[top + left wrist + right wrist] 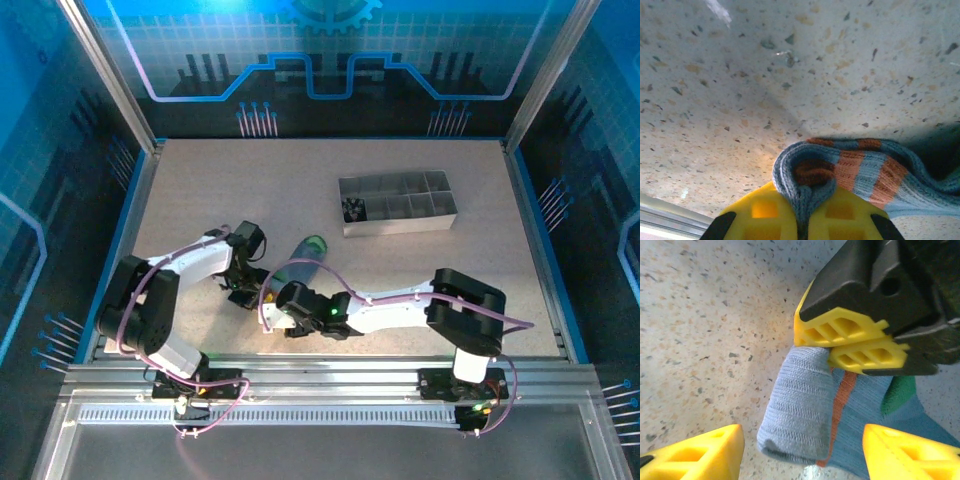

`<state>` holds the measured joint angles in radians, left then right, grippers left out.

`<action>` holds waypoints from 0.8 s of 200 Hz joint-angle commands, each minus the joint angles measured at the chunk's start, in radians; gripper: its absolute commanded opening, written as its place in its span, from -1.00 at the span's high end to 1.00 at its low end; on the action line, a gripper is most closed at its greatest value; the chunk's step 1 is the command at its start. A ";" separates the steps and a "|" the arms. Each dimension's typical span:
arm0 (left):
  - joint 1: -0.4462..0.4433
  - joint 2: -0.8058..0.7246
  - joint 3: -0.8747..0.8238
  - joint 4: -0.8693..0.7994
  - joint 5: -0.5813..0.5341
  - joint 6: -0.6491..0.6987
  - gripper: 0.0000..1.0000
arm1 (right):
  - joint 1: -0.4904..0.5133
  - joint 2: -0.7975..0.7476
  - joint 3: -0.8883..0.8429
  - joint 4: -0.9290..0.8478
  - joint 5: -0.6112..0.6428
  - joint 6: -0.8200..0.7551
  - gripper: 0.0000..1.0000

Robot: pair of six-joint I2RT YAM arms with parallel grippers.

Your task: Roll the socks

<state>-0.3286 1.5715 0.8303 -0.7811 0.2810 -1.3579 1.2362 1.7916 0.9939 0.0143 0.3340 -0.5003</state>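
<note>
Top view: speckled table, with the grey divided tray toward 1 o'clock of centre and something dark in its leftmost compartment (too small to name). At 7 o'clock from the tray the blue-grey sock lies on the table, green toe pointing to 1 o'clock. On it, the left gripper is pressed together, pinching a folded end with orange-red bands. The right gripper stands spread, the sock's fold between its fingers, ungripped.
</note>
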 commanded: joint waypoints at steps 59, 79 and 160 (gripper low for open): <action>0.014 0.062 0.029 -0.032 -0.001 0.031 1.00 | -0.015 0.124 0.080 -0.016 -0.018 0.095 0.11; 0.016 0.058 0.029 -0.030 0.002 0.032 1.00 | -0.027 0.149 0.078 -0.024 -0.009 0.141 0.14; 0.050 -0.115 0.001 0.010 0.008 0.010 0.24 | -0.118 0.112 0.062 -0.122 -0.159 0.272 1.00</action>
<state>-0.3027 1.5631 0.8551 -0.7750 0.2878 -1.3342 1.1786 1.9091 1.0718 0.0082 0.2775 -0.3099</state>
